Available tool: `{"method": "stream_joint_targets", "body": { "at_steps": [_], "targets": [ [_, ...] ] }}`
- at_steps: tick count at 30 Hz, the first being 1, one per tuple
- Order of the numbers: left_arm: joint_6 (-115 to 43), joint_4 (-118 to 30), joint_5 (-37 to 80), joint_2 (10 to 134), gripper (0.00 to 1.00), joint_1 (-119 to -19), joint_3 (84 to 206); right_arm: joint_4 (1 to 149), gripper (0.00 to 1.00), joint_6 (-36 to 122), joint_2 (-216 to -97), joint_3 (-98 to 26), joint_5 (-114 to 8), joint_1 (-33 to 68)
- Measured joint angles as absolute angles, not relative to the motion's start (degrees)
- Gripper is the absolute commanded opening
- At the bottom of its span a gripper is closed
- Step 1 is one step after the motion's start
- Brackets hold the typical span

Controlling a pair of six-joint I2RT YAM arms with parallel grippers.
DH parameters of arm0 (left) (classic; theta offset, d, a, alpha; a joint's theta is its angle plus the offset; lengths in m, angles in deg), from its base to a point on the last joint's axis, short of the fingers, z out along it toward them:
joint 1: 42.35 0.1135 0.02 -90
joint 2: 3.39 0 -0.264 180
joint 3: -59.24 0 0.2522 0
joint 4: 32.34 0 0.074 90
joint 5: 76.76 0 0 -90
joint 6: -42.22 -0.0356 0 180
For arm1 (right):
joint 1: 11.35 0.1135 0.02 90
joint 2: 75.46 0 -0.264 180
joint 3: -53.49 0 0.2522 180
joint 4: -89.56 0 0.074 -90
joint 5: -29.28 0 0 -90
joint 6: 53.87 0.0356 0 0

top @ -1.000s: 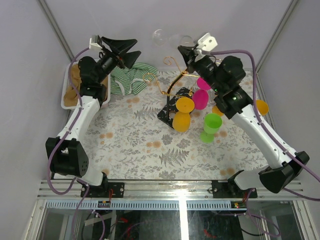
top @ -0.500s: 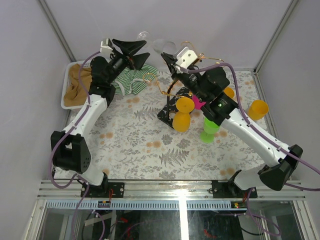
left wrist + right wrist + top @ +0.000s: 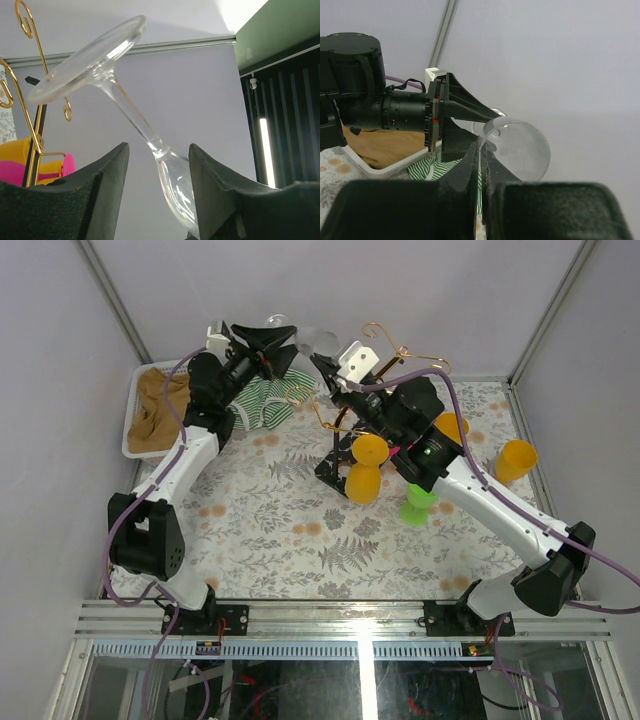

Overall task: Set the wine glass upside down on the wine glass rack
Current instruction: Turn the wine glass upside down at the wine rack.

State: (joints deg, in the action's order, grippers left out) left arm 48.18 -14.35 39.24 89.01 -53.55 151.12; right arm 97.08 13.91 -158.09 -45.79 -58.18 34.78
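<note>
The clear wine glass [image 3: 116, 97] hangs tilted in the air above the table's far edge. My right gripper [image 3: 481, 150] is shut on the thin rim of its bowl. In the left wrist view its bowl [image 3: 177, 192] lies between my left gripper's [image 3: 157, 147] two fingers, close against the right finger [image 3: 215, 185], with a gap to the left one. From above, the left gripper [image 3: 290, 343] faces the right gripper [image 3: 320, 362] with the glass [image 3: 316, 340] between them. The gold wine glass rack [image 3: 372, 352] stands just right of them on its black base [image 3: 335, 468].
Orange cups [image 3: 370, 450] and pink cups [image 3: 50, 170] hang on the rack's lower arms. A green cup [image 3: 420, 502] and an orange cup [image 3: 517, 458] stand on the patterned table. A striped cloth [image 3: 262, 402] and a white tray [image 3: 132, 430] holding brown cloth lie at the back left.
The right arm carried the glass leftward toward the left gripper. The left gripper swung right to meet it, and its jaws narrowed around the bowl.
</note>
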Motion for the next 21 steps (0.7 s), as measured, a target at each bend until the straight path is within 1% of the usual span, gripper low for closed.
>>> {"method": "stream_joint_targets", "body": {
  "at_steps": [5, 9, 15, 18, 20, 21],
  "targets": [
    [49.01, -13.46, 39.13, 90.19, 0.41, -53.55, 151.69, 96.90, 0.00, 14.78, -158.73, -45.68, -58.00, 34.89],
    [49.34, -12.95, 38.98, 90.54, 0.30, -53.55, 152.04, 96.75, 0.00, 15.26, -158.75, -45.46, -57.87, 35.07],
    [50.41, -12.28, 38.10, 90.76, 0.17, -53.33, 152.65, 95.81, 0.00, 15.48, -158.75, -45.00, -58.09, 35.15],
    [50.24, -12.25, 38.04, 90.91, 0.09, -53.28, 152.81, 95.72, 0.04, 15.50, -158.66, -44.69, -58.29, 35.15],
    [49.82, -12.23, 37.99, 90.96, 0.01, -53.18, 152.98, 95.68, 0.06, 15.53, -158.64, -44.41, -58.40, 35.15],
    [49.60, -12.23, 37.90, 90.98, 0.00, -53.11, 153.03, 95.68, 0.09, 15.53, -158.62, -44.26, -58.59, 35.15]
  ]
}}
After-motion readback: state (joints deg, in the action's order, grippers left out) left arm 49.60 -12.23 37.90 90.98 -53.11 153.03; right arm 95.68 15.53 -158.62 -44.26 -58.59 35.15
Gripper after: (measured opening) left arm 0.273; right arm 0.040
